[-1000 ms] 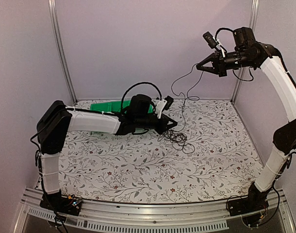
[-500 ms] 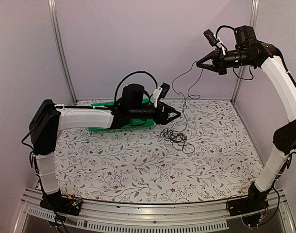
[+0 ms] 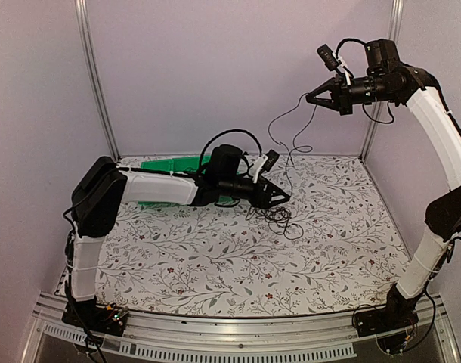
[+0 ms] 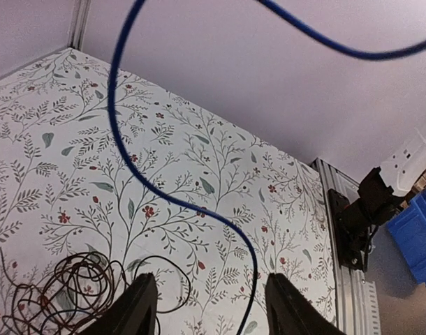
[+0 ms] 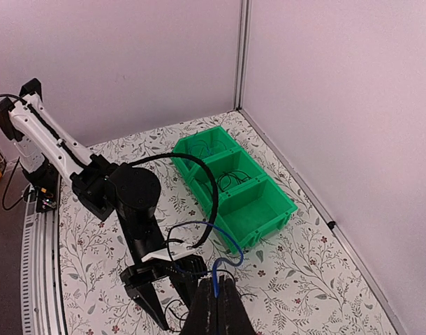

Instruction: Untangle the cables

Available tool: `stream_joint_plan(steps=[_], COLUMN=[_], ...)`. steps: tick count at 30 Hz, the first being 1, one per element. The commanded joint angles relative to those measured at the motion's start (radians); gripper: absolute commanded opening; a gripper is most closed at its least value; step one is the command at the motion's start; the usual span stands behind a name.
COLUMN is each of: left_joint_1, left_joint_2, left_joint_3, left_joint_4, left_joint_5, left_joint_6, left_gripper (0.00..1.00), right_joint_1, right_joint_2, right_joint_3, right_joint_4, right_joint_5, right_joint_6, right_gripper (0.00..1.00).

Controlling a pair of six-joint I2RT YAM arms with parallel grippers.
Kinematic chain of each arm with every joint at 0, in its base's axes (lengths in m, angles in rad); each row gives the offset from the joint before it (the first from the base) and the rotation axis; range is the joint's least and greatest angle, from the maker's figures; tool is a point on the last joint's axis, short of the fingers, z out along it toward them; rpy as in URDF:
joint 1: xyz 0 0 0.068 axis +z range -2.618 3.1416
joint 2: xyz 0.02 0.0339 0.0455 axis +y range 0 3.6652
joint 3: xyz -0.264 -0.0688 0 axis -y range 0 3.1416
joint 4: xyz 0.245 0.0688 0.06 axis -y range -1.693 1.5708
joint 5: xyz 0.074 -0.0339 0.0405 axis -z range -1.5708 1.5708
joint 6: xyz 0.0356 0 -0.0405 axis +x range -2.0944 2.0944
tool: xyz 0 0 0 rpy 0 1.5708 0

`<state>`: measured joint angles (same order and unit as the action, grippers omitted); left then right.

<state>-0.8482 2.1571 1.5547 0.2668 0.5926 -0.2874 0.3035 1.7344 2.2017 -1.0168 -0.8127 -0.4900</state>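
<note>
A small tangle of thin black cables [image 3: 276, 215] lies mid-table; the left wrist view has it at lower left [image 4: 63, 287]. One blue cable [image 5: 228, 239] rises from there to my right gripper [image 5: 216, 292], which is shut on it high above the table [image 3: 310, 98]; the strand [image 3: 280, 125] hangs down in loops. My left gripper [image 3: 282, 198] hovers above the tangle, open. Seen from the left wrist, the blue cable [image 4: 122, 150] runs down between the spread fingers [image 4: 211, 310], touching neither.
A green bin [image 5: 279, 206] with three compartments stands at the back left of the table [image 3: 164, 163]; thin cables lie in its middle and far compartments. The thick black arm cable [image 3: 229, 138] arches above the left wrist. Walls and frame posts close the table's back and sides.
The left gripper opened, rose, then dropped back down and right toward the tangle. The right gripper has stayed high, shut on the blue cable.
</note>
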Motion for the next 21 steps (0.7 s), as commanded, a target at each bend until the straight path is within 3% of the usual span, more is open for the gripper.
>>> stream_joint_plan(steps=[1,3,5,10,13,17,21], left_joint_1=[-0.009,-0.011,-0.012,-0.014,-0.014,-0.015,-0.011], left_joint_2=[-0.002,0.001,0.005,-0.005,-0.002,-0.018,-0.067], left_joint_3=[-0.025,-0.03,-0.027,-0.044,-0.039,-0.068,-0.164], left_joint_4=[0.009,-0.007,-0.029,-0.036,-0.055,-0.068,-0.043], left_joint_5=[0.049,0.049,0.061,0.071,0.081,0.08,0.051], left_joint_6=[0.003,0.017,0.02,0.028,0.045,0.051,0.05], left_gripper=[0.49,0.37,0.3,0.33,0.14,0.0,0.0], right_joint_1=[-0.001,-0.002,-0.001,-0.001,-0.001,-0.002,-0.021], right_joint_2=[-0.014,-0.009,-0.008,-0.007,-0.008,-0.017,-0.04], right_joint_3=[0.025,0.025,0.025,0.025,0.026,0.028,0.03], right_joint_4=[0.033,0.038,0.04,0.043,0.05,0.076,0.145], right_joint_5=[0.032,0.037,0.041,0.055,0.068,0.11,0.196], right_joint_6=[0.015,0.02,0.023,0.027,0.031,0.034,0.043], right_gripper=[0.0,0.0,0.0,0.0,0.0,0.0,0.0])
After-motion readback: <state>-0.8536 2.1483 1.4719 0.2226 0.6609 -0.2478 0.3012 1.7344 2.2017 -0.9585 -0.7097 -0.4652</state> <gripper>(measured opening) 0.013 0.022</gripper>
